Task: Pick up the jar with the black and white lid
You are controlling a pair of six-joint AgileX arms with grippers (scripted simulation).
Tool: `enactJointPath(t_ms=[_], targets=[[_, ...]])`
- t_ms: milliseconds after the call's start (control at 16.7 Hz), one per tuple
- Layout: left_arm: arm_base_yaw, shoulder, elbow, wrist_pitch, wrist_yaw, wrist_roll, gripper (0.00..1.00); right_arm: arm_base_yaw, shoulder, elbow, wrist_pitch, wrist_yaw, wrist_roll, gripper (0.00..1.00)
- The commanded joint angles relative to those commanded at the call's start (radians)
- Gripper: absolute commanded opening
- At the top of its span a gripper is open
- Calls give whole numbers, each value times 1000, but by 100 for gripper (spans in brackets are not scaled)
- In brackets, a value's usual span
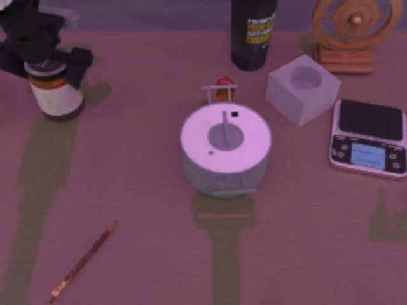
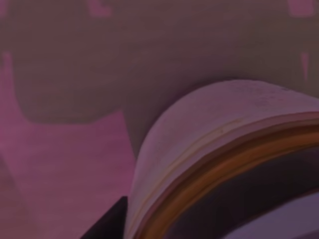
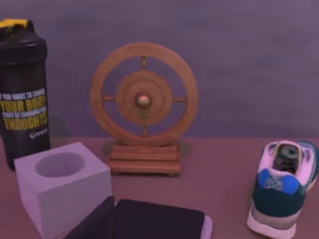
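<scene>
Gripping the jar with the black and white lid [image 1: 56, 94], the left claw [image 1: 48, 63] sits over its top at the worktop's [image 1: 140, 254] far left. Open worktop spreads in front of the jar down to a pencil [image 1: 83, 261] near the front edge. A round white pot [image 1: 225, 147] stands at centre, well apart from it. The left wrist view shows the jar's white label and orange band close up. The right claw is out of view.
</scene>
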Motion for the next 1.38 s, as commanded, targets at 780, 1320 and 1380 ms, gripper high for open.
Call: enactJointPath(t_ms=[780,1320,1380], targets=[[11,-306,-286,-11,-8,0,0,0,0,0,0,0,0,100],[21,-525,-497,-26,-7,-1,0,0,0,0,0,0,0,100],[15,-522,-494,-25,-7,0,0,0,0,0,0,0,0,100]])
